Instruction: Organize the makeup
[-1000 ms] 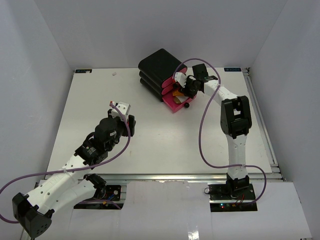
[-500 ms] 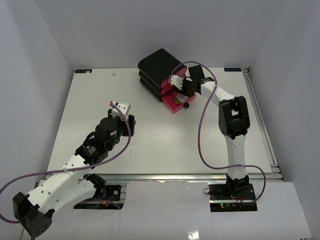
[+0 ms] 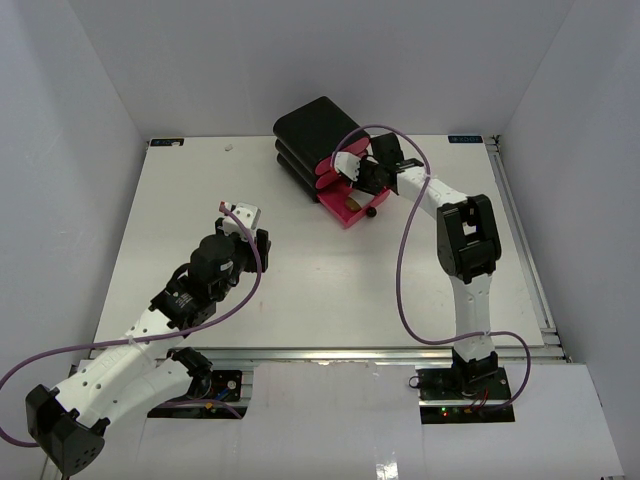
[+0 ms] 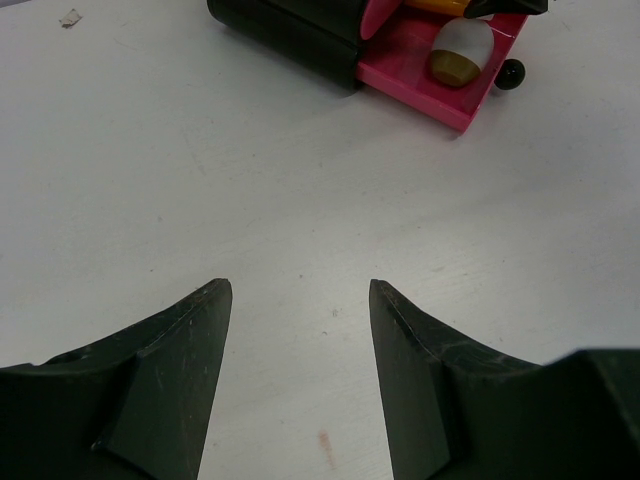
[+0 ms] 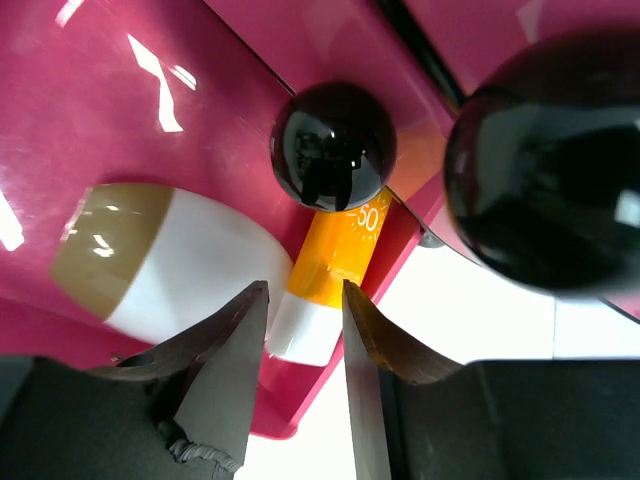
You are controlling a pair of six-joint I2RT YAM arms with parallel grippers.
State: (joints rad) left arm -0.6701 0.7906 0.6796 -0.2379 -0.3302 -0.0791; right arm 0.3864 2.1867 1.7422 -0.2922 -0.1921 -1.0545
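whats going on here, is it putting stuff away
Looks that way. The right gripper is down in the open pink drawer, the lowest one of the black drawer box. Its fingers straddle the white-capped end of an orange tube lying in that drawer beside a white-and-brown egg-shaped piece. Whether they are gripping the tube cannot be told. The left gripper hangs open over the table, holding nothing.

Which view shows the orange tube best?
The right wrist view: the orange tube lies close, cap and printed 50 clear, in the pink drawer. Left wrist shows an orange sliver; in the top view I cannot make it out.
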